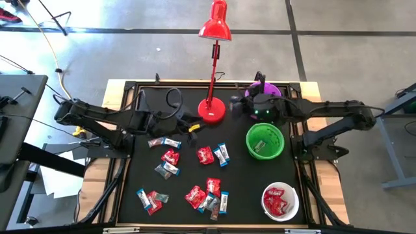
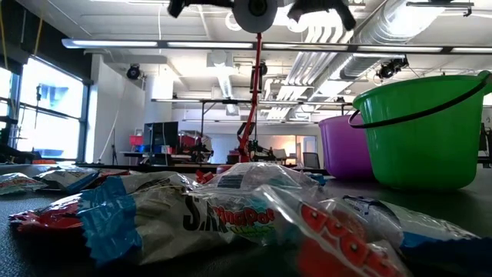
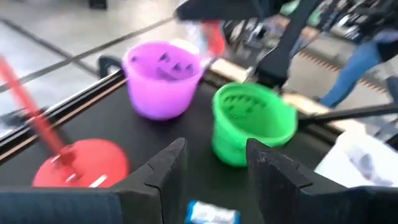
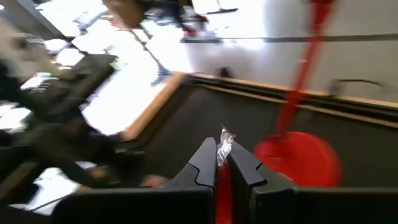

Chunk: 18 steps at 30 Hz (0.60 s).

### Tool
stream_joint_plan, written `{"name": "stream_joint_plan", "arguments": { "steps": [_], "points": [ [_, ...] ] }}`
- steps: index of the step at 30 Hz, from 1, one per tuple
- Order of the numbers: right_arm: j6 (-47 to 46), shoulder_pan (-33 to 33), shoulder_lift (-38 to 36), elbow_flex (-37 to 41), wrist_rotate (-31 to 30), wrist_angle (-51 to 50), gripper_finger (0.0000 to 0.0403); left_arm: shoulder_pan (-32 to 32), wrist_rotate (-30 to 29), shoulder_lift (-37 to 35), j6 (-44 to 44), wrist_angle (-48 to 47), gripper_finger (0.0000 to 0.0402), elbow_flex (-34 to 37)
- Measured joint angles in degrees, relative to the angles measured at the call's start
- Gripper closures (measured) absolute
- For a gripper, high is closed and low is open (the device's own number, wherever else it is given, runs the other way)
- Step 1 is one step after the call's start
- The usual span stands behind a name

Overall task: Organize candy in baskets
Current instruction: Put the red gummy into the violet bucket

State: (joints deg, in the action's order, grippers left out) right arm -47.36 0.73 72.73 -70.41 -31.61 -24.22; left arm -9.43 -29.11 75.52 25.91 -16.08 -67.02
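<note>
Two end effectors, right end effector [image 4: 221, 163] clenched on seemingly red candy [image 4: 222, 180], left end effector [image 3: 214, 163] released

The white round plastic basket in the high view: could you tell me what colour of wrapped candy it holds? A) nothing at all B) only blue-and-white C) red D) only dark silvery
C: the white round plastic basket near the table's front right corner holds red-wrapped candy, plain to see from above.
</note>
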Motion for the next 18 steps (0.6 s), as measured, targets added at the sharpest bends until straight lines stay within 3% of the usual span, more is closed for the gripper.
{"name": "stream_joint_plan", "arguments": {
  "steps": [5,12,18],
  "points": [
    [-2.8,5.9,-2.1,0.0,-0.3,-12.4,0.0400,2.1,-0.2,-3.9,0.5,-11.0,0.0251,0.0],
    [-6.3,14.1,-2.9,0.0,1.4,-29.0,0.0395,6.1,-3.4,-7.7,-3.7,-18.3,0.0251,0.0],
    [2.4,19.4,-2.9,0.0,9.5,-32.5,0.0393,11.9,-9.1,-9.2,-7.2,-17.7,0.0251,0.0]
  ]
}}
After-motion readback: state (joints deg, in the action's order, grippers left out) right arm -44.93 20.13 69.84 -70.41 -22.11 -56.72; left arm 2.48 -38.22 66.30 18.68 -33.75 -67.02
